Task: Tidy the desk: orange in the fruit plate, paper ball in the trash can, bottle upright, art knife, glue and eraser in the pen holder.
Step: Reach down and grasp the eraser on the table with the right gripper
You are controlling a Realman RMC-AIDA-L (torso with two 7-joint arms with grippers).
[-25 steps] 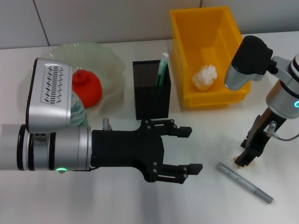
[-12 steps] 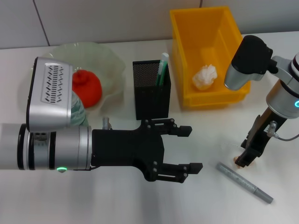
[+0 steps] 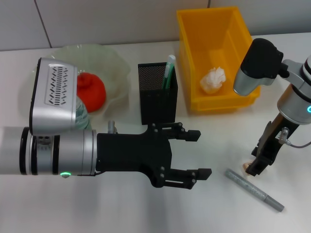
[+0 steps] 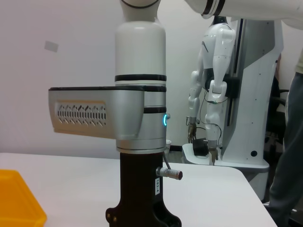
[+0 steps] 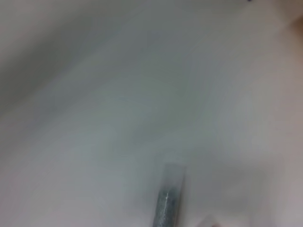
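I am holding the right gripper (image 3: 256, 167) low over the small eraser (image 3: 250, 167) on the table (image 3: 218, 208), jaws' state indiscernible, beside the art knife (image 3: 254, 189); next, grasp and carry to the pen holder (image 3: 157, 93), while the left gripper (image 3: 197, 154) is hovering released.

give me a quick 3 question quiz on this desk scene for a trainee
1. True or false: the paper ball already lies in the yellow bin.
2. Which item lies flat on the desk near the right hand? A) grey art knife B) orange C) paper ball
3. Fill in: the orange sits in the ____ plate.

Key
1. True; the ball lies on the bin's floor.
2. A; the knife lies beside the lowered right hand, while the open left hand hovers in front of the black pen holder.
3. Fruit.
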